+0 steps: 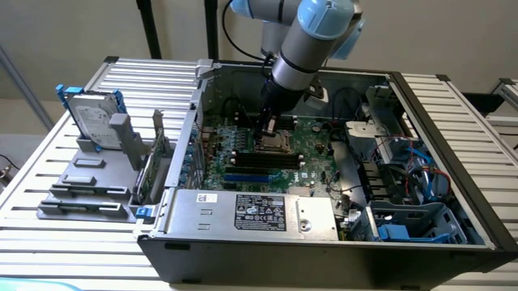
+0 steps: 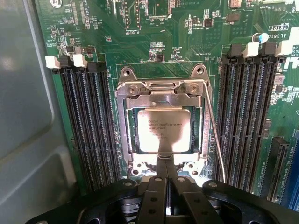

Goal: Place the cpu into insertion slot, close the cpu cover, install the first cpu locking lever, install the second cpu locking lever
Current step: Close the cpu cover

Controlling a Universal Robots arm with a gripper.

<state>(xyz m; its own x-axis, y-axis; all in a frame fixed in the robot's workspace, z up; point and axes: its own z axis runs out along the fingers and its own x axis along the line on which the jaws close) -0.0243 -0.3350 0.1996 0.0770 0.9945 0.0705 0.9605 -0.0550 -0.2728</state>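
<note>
The gripper [image 2: 166,164] has its fingers pinched tight together with nothing between them, forming one narrow point that I judge suits pushing better than grasping. Its tips sit at the near lip of the cpu cover [image 2: 161,89], on it or just above; I cannot tell whether they touch. The cover lies flat, and through its window the cpu [image 2: 163,130] sits square in the insertion slot [image 2: 132,140], label up. Along one flank a thin wire locking lever [image 2: 214,135] angles away from the frame rather than tucking against it, so it looks unlatched. Memory slots [image 2: 86,126] crowd the socket on both sides — little sideways room. Farther off, in the exterior view, the arm [image 1: 304,48] reaches down between the case walls [image 1: 194,121] — the open top is the free way in.
</note>
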